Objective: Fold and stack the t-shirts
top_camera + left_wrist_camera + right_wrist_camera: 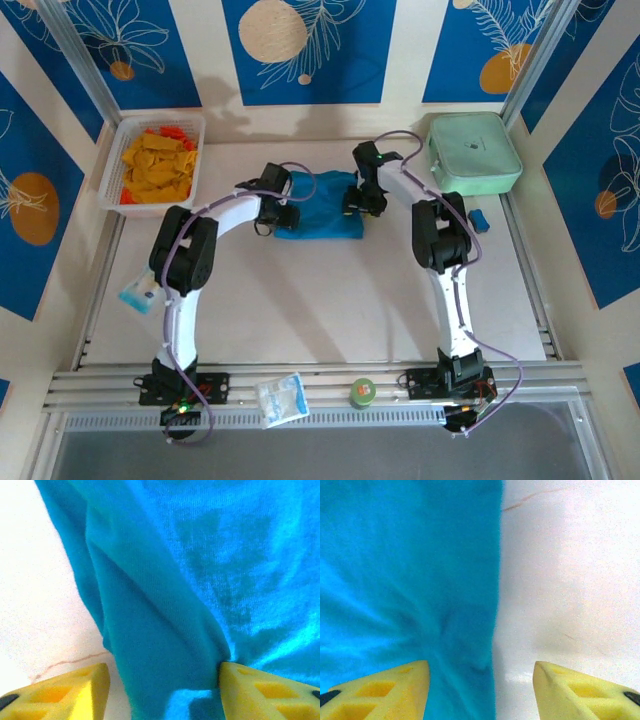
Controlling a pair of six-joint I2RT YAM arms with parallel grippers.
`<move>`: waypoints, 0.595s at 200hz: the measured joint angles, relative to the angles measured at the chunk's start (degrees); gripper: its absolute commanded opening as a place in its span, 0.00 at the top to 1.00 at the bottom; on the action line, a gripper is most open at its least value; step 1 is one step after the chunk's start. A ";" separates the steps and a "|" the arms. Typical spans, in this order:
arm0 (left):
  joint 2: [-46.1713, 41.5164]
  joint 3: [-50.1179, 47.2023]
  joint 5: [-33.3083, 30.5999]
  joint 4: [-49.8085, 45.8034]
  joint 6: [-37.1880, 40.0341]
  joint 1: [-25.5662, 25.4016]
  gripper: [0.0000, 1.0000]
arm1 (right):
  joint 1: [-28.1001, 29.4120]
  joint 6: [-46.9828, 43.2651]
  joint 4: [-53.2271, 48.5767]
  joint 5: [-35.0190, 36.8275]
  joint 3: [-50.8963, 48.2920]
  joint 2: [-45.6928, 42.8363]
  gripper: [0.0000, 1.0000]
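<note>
Teal t-shirt (318,212) on white table (330,300)

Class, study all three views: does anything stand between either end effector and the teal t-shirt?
Nothing visible does. The left end effector straddles a fold of the t-shirt, jaws open; the right end effector hangs open over its edge and the table.

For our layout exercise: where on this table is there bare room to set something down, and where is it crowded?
Free: the wide bare table between the left arm and right arm, nearer than the teal t-shirt. Crowded: the far edge, with basket, t-shirt and mint case.
</note>
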 measured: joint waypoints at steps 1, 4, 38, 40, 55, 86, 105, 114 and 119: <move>-0.11 -0.02 0.00 -0.04 0.02 0.00 0.30 | -0.07 0.00 -0.02 0.04 -0.15 -0.33 0.41; -0.39 -0.13 -0.11 -0.20 -0.20 -0.04 0.30 | -0.20 0.00 -0.04 0.13 -0.48 -0.90 0.41; -7.19 -2.14 -0.11 -1.88 -0.70 -0.39 0.31 | -0.63 1.25 0.81 0.28 -6.71 -10.05 0.42; -7.61 -2.23 -0.02 -1.88 -0.74 -0.39 0.31 | -0.57 1.38 0.90 0.22 -7.21 -10.54 0.42; -9.49 -3.23 0.46 -1.40 -1.73 -0.42 0.32 | 0.09 2.49 1.79 -0.20 -10.58 -12.79 0.42; -9.53 -7.04 1.55 0.70 -3.50 -0.50 0.37 | 1.79 4.28 2.99 -1.36 -13.31 -10.80 0.48; -8.13 -8.31 1.77 1.51 -4.33 -0.50 0.42 | 2.54 5.22 3.69 -1.60 -13.27 -8.02 0.59; -7.21 -8.39 1.84 2.21 -4.72 -0.50 0.45 | 2.80 5.33 3.82 -1.68 -13.18 -6.82 0.66; -6.62 -8.39 1.97 2.69 -4.83 -0.50 0.48 | 2.84 5.77 3.85 -1.79 -13.11 -6.16 0.69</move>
